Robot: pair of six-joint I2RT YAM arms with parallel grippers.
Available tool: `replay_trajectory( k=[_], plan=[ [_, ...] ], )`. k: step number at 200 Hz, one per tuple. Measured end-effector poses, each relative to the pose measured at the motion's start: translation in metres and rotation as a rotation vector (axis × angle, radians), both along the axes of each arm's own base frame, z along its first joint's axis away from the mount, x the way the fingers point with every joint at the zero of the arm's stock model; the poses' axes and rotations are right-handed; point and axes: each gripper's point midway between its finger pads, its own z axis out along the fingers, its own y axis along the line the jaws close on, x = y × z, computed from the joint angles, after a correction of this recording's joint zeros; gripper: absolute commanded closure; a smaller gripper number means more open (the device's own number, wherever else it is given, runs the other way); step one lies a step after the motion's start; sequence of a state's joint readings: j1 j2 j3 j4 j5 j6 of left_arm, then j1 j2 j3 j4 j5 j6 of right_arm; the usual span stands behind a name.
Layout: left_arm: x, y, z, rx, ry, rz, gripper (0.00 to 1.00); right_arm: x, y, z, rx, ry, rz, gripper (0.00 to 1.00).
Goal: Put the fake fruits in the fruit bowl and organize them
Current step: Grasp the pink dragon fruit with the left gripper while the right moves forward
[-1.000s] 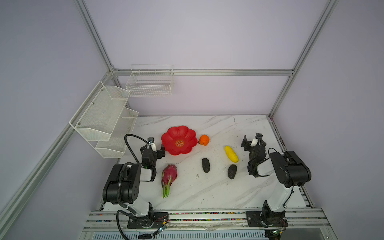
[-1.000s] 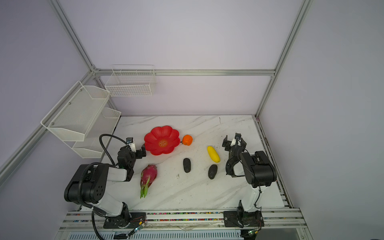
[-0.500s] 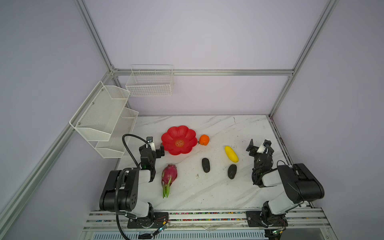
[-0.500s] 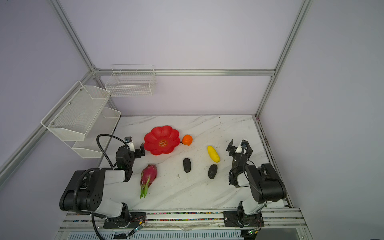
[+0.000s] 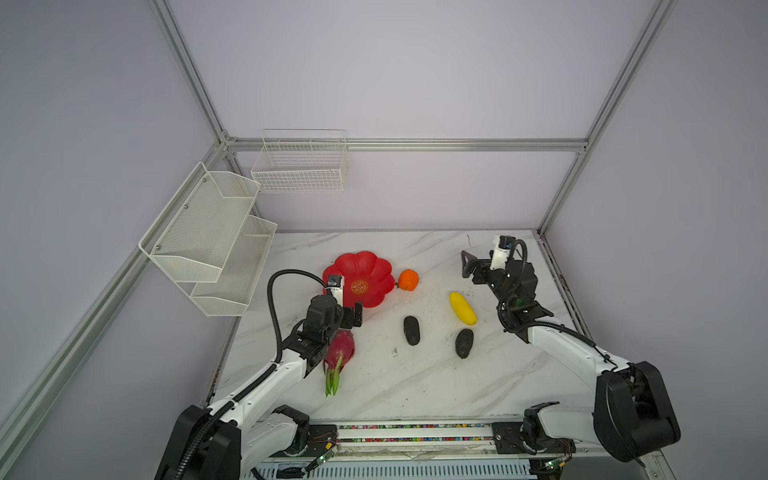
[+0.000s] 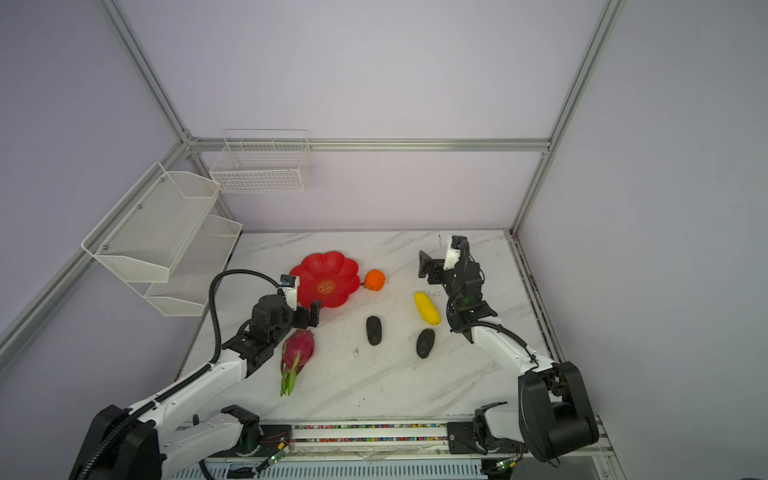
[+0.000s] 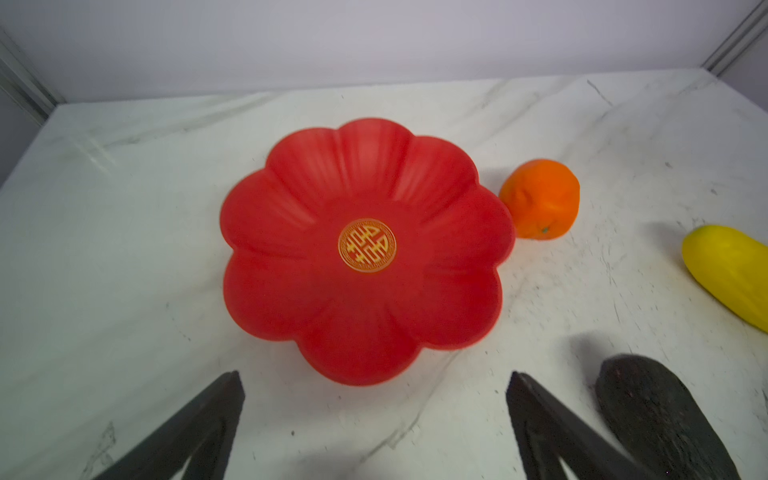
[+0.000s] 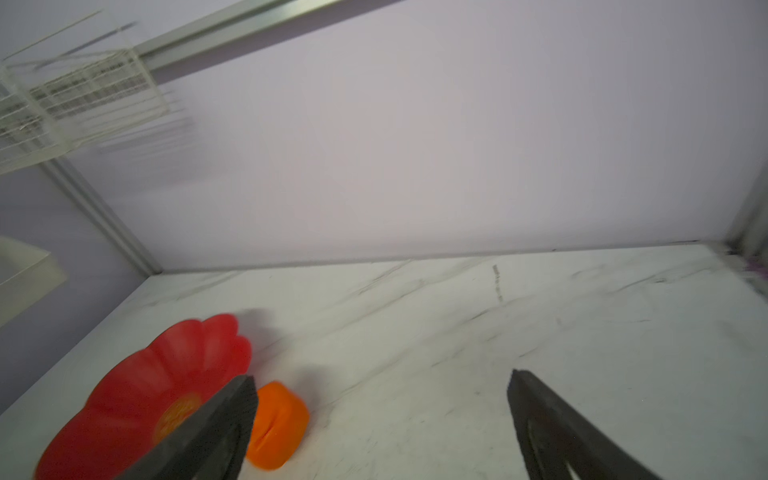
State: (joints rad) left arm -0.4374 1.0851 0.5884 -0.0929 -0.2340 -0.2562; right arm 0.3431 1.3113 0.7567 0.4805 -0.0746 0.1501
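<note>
White marble counter [image 5: 415, 386], both top views: both arms have swung out, left jaws spread empty between magenta plastic dragon fruit [image 5: 343, 351] and scalloped glossy red bowl [image 5: 376, 266], right jaws spread empty past yellow oblong mango [image 5: 462, 308]; picking can begin. Left wrist: bowl holds nothing. Right wrist: round orange plastic fruit [image 8: 276, 424] lies low on the left, partly hidden behind a jaw finger, just beside the rim.

**Robotics laboratory test cell.** A frame of silver aluminium profile bars [image 5: 193, 79] encloses plain lilac wall panels [image 5: 395, 62] and a white marble-patterned tabletop [image 5: 415, 386]. Two white-and-black jointed robot arms, left [image 5: 266, 381] and right [image 5: 569, 351], stand bolted to a metal base rail [image 5: 415, 436] with exposed wiring along the near edge. A white wire basket [image 5: 299, 166] and a white two-tier mesh shelf [image 5: 199, 232] hang on the walls.
</note>
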Motion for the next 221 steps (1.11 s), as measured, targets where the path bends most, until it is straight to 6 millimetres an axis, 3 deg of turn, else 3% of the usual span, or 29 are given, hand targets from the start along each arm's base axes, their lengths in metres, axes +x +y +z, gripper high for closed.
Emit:
replay_trajectory(
  k=[27, 45, 73, 96, 131, 170, 194, 221],
  plan=[
    [-0.038, -0.009, -0.020, 0.073, 0.182, 0.034, 0.00, -0.041, 0.071, -0.010, -0.004, 0.067, 0.251, 0.03],
    [-0.061, -0.002, -0.035, 0.115, 0.277, 0.065, 0.00, -0.078, 0.121, -0.013, -0.025, 0.090, 0.417, 0.03],
    [-0.080, 0.013, -0.044, 0.134, 0.349, 0.128, 0.00, -0.133, 0.172, -0.018, -0.030, 0.086, 0.619, 0.03],
    [-0.085, 0.020, -0.048, 0.157, 0.371, 0.157, 0.00, -0.152, 0.180, -0.039, -0.036, 0.092, 0.682, 0.03],
    [-0.088, 0.024, -0.065, 0.216, 0.443, 0.179, 0.00, -0.161, 0.173, -0.071, -0.047, 0.109, 0.696, 0.03],
    [-0.083, 0.019, -0.085, 0.281, 0.525, 0.182, 0.00, -0.161, 0.176, -0.080, -0.052, 0.112, 0.709, 0.03],
    [-0.082, 0.018, -0.094, 0.304, 0.560, 0.190, 0.11, -0.160, 0.177, -0.089, -0.063, 0.129, 0.711, 0.03],
    [-0.079, 0.014, -0.090, 0.279, 0.556, 0.193, 0.28, -0.159, 0.178, -0.099, -0.075, 0.151, 0.711, 0.03]
  ],
)
